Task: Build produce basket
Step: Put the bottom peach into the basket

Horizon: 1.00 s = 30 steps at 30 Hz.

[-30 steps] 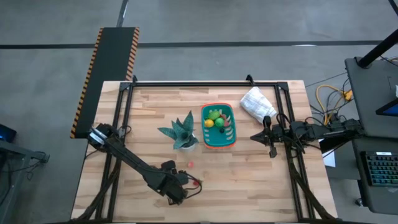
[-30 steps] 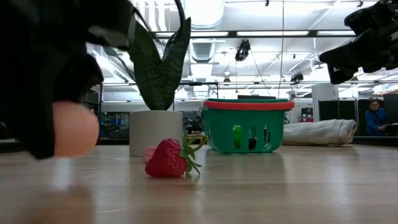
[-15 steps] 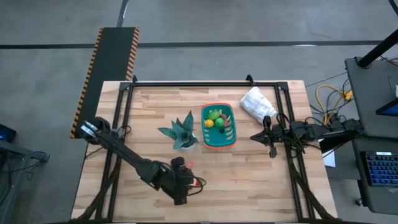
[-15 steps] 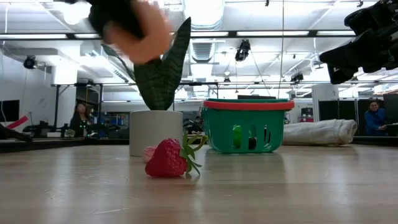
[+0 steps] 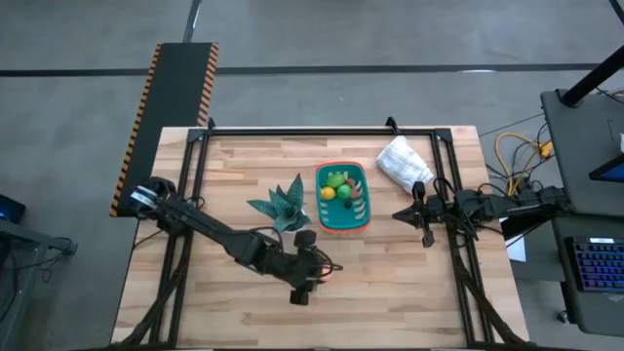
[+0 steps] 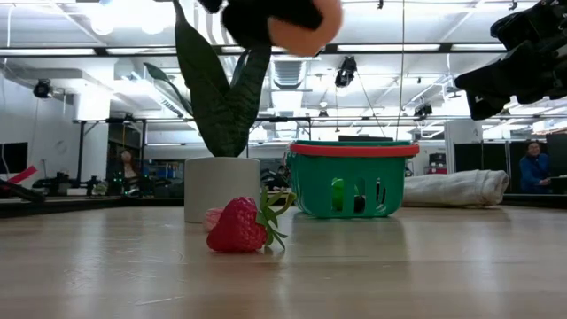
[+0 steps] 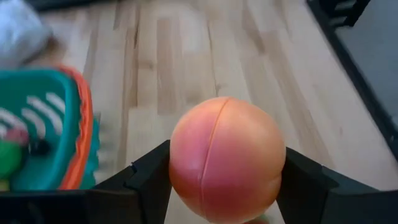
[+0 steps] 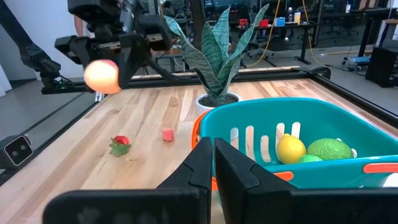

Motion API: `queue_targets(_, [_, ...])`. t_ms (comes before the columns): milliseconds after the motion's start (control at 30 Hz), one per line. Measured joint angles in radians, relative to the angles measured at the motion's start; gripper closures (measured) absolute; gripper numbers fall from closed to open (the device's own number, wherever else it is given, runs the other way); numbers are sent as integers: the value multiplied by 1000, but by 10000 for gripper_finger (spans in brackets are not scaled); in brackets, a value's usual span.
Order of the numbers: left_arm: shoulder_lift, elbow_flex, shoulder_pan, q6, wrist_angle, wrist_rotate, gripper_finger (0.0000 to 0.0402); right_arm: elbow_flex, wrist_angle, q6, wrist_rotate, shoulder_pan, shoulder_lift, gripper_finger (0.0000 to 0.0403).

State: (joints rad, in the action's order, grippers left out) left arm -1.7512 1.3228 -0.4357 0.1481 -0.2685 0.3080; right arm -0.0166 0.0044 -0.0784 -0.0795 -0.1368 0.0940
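Above the wooden counter (image 5: 234, 302), near its front and short of the basket (image 5: 342, 198): left claw (image 7: 219, 186) clenched on a toy peach (image 7: 227, 157), lifted clear of the surface, fingers (image 7: 149, 180) pressing its two flanks. Sits centred in the grip, seam upright, nothing slipping as far as visible.

Behind the carried peach, teal basket with orange band, already loaded with a lemon (image 8: 290, 149), a lime (image 8: 328, 149) and more produce, hard to name from overhead. Just beside the basket, a potted snake plant (image 5: 286, 208); beyond it, a folded white cloth (image 5: 403, 163). Left on the counter: a strawberry (image 6: 240, 225) and a small pink piece (image 8: 167, 134), possibly another toy, too small to tell.

At the counter's right edge, right claw (image 8: 211, 163) pressed shut, empty, waiting.

Best done by staying high, passing clear of the plant's leaves, stopping squarely over the basket's open mouth, then lowering before letting go. Worth aiming for a gap among the fruit, since a round peach would likely roll or bounce off the rim.
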Motion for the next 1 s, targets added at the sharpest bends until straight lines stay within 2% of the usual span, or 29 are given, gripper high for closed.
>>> queue_targets(400, [0, -2, 69, -138, 130, -31, 192, 0, 0, 0, 0, 0, 0, 394])
queue_targets(500, [0, -2, 86, -213, 219, -34, 192, 0, 0, 0, 0, 0, 0, 394])
queue_targets(633, [0, 0, 123, -291, 258, -40, 192, 0, 0, 0, 0, 0, 0, 394])
queue_targets(767, [0, 13, 177, -345, 287, -87, 192, 0, 0, 0, 0, 0, 0, 394])
queue_targets(1000, [0, 20, 287, -399, 331, -247, 192, 0, 0, 0, 0, 0, 0, 394])
